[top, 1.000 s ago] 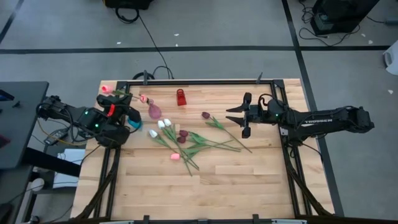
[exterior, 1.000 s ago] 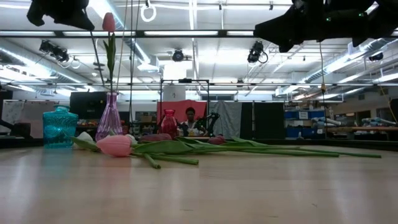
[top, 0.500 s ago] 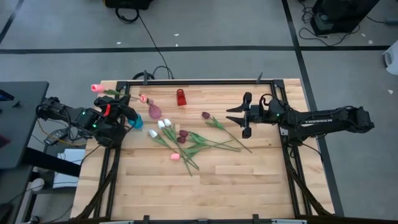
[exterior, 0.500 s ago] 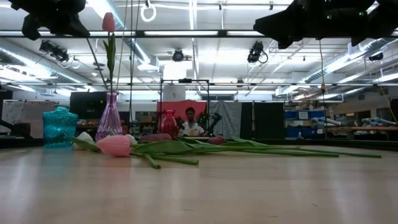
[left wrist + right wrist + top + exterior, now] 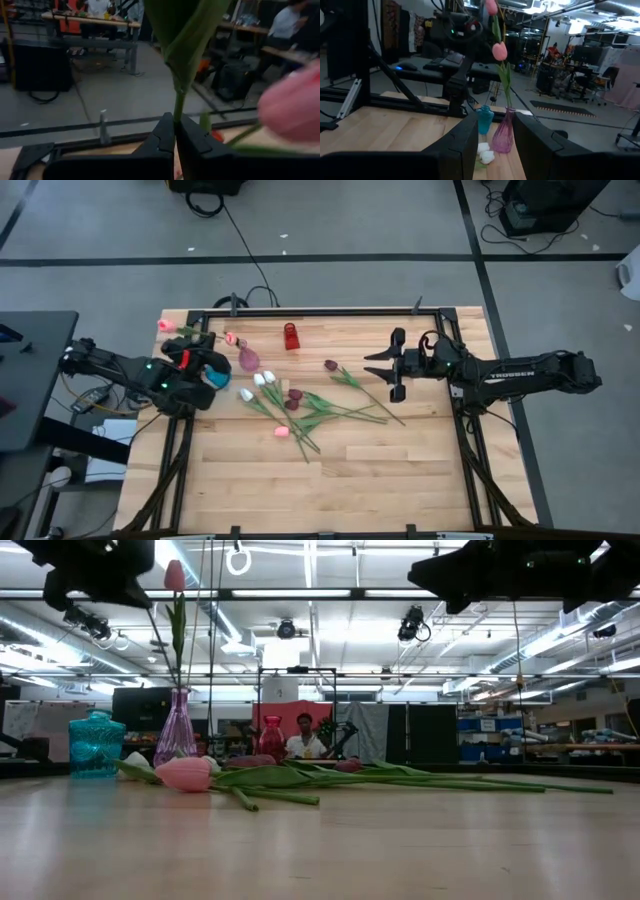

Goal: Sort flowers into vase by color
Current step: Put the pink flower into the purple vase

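The left gripper hangs over the desk's far-left corner, jaws clamped on the stem of a pink tulip held in the air. 1 pink flower stands in the pink vase, beside the blue vase. The other tulips lie mid-desk. The right gripper waits at the right, jaws apart.
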Controlling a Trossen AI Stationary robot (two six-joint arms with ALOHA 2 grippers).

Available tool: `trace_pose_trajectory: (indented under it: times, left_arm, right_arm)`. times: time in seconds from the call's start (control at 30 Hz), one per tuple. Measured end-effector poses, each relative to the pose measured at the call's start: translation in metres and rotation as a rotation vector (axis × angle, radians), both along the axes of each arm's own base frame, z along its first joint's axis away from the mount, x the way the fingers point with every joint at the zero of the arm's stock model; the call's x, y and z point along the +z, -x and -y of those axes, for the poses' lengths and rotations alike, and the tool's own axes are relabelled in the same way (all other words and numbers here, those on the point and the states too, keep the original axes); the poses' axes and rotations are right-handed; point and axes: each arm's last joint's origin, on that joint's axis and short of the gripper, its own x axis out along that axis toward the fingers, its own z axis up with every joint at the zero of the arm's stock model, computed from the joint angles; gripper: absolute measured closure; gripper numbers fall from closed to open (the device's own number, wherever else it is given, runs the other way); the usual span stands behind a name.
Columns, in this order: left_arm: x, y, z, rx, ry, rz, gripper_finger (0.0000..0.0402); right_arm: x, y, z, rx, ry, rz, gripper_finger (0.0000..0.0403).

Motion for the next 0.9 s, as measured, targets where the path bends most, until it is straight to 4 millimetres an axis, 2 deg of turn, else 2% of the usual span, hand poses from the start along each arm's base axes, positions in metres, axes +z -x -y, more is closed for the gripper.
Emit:
trace_pose_trajectory:
  times: [0.2,0.37,0.9]
  left_arm:
    - [-0.019,-0.010,-0.001,0.000,0.070,-0.039,0.0392]
    - [-0.027,-0.021,-0.002,-0.046,0.113,-0.082,0.0392]
    - [-0.023,-0.036,-0.022,-0.141,0.196,-0.218,0.0392]
  right_arm:
    - [0.000,0.000,0.000,0.002,0.000,0.002,0.0269]
    - [0.000,0.000,0.000,0.001,0.000,0.002,0.0269]
    - [0.000,0.000,0.000,0.002,0.000,0.002,0.0269]
